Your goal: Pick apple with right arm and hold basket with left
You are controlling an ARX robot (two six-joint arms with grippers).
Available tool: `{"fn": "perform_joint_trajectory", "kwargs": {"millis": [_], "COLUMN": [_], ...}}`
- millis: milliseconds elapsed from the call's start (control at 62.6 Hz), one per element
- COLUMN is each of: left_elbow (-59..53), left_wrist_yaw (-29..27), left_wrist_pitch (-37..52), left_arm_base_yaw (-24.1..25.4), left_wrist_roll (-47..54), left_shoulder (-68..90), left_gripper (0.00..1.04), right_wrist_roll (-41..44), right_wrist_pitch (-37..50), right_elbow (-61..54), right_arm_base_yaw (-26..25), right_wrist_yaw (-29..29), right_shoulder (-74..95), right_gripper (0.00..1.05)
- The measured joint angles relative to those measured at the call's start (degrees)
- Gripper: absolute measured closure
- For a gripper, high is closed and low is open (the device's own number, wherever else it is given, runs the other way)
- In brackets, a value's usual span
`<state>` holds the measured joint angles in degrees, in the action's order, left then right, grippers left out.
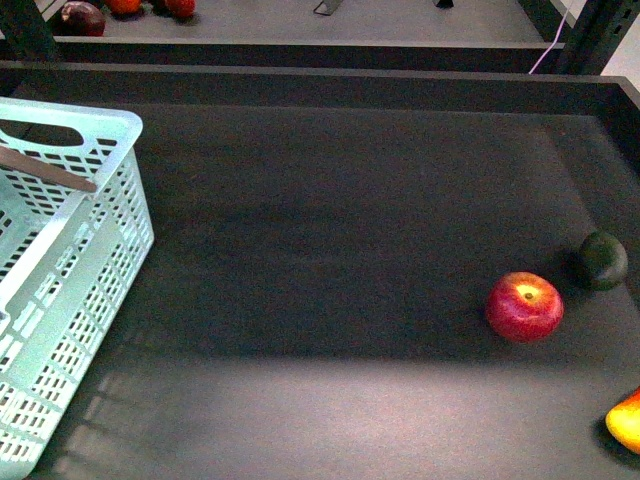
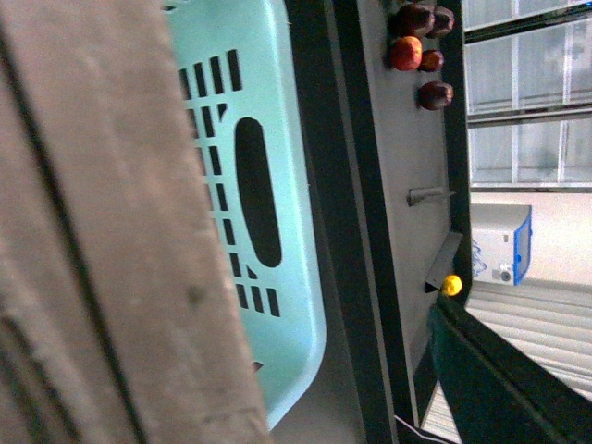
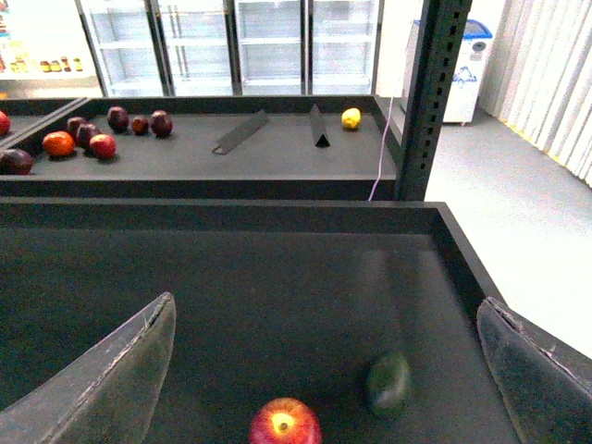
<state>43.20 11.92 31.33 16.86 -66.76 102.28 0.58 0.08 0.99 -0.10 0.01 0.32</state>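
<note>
Right wrist view: round red apple (image 3: 285,424) lies ahead, between spread jaws of right gripper (image 3: 326,303). Left gripper (image 2: 111,240) at mint slotted plastic basket (image 2: 277,185); its grip unreadable.

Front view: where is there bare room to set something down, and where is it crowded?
The widest bare patch is the middle of the dark tray, between the basket on the left and the apple on the right. Crowded: the right edge, where apple, green fruit and orange-yellow fruit sit close together.
</note>
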Motion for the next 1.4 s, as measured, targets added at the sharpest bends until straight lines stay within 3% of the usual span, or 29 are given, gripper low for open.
{"fn": "perform_joint_trajectory", "kwargs": {"millis": [255, 543, 734, 1405], "left_elbow": [0.20, -1.73, -2.01, 7.23], "left_wrist_yaw": [-1.01, -1.20, -1.11, -6.29], "left_wrist_pitch": [-2.54, -3.39, -7.41, -28.09], "left_arm_base_yaw": [0.28, -0.59, -4.70, -35.89], "left_wrist_roll": [-1.27, -0.39, 0.52, 4.87], "left_shoulder": [0.17, -4.57, -13.42, -24.41], "left_gripper": [0.90, 0.90, 0.90, 0.90], "right_wrist_roll": [0.00, 0.00, 0.00, 0.00], "right_wrist_pitch": [0.00, 0.00, 0.00, 0.00], "right_elbow": [0.00, 0.00, 0.00, 0.00], "right_arm_base_yaw": [0.00, 0.00, 0.00, 0.00], "right_wrist_yaw": [0.00, 0.00, 0.00, 0.00], "right_shoulder": [0.00, 0.00, 0.00, 0.00], "right_gripper": [0.09, 0.09, 0.09, 0.09]}}
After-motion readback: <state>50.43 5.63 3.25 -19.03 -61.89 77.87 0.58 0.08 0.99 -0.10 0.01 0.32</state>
